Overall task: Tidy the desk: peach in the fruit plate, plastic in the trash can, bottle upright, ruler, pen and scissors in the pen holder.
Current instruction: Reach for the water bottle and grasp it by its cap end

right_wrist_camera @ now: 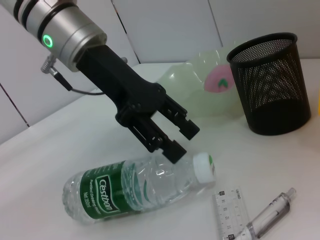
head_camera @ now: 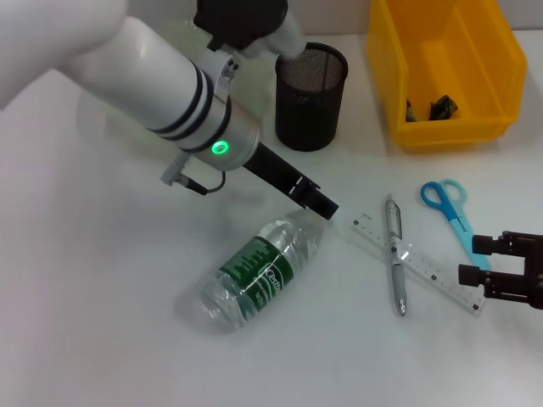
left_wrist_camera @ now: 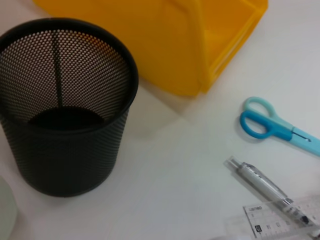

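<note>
The bottle point(head_camera: 259, 273) lies on its side, cap end toward the ruler point(head_camera: 422, 264). The left gripper point(right_wrist_camera: 172, 139) hangs just above the bottle's neck, jaws open and empty, the cap point(right_wrist_camera: 203, 165) just beyond them. The pen point(head_camera: 395, 264) lies across the ruler, scissors point(head_camera: 450, 209) beside it. The right gripper point(head_camera: 501, 267) sits by the ruler's far end, jaws open, empty.

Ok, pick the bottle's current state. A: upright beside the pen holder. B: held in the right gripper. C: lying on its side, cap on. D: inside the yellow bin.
C: the bottle lies on its side on the desk, white cap on, left gripper open just above it.
</note>
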### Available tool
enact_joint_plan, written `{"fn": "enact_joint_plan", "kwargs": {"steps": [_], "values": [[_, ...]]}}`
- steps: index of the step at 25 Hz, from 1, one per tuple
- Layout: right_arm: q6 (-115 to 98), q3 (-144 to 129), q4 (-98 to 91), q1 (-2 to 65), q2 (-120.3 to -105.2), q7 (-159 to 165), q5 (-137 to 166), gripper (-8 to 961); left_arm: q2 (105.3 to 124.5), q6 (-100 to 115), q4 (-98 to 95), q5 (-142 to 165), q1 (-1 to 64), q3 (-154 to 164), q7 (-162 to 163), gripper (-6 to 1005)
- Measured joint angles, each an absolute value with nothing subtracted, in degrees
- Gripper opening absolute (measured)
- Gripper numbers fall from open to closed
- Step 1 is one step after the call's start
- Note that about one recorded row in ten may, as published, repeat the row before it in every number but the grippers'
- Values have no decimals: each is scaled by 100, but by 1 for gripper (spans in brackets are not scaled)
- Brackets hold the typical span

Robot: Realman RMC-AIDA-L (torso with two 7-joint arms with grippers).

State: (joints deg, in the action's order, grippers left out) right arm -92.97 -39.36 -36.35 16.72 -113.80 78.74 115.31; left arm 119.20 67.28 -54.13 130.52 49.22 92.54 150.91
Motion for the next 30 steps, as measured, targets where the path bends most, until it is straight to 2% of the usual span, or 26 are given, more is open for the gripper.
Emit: {"fn": "enact_joint_plan", "kwargs": {"steps": [25,30], "values": [[-9215,-3898,-3559,1746,-11444,7857,11532,665,11918,5401,-4887,12513,4775,10559,15222,677],[-9148,-3907,-3559,1730,-11452,7857,11532,665,11917,5340,-5149,12536,4591,10597,15174,491]]}}
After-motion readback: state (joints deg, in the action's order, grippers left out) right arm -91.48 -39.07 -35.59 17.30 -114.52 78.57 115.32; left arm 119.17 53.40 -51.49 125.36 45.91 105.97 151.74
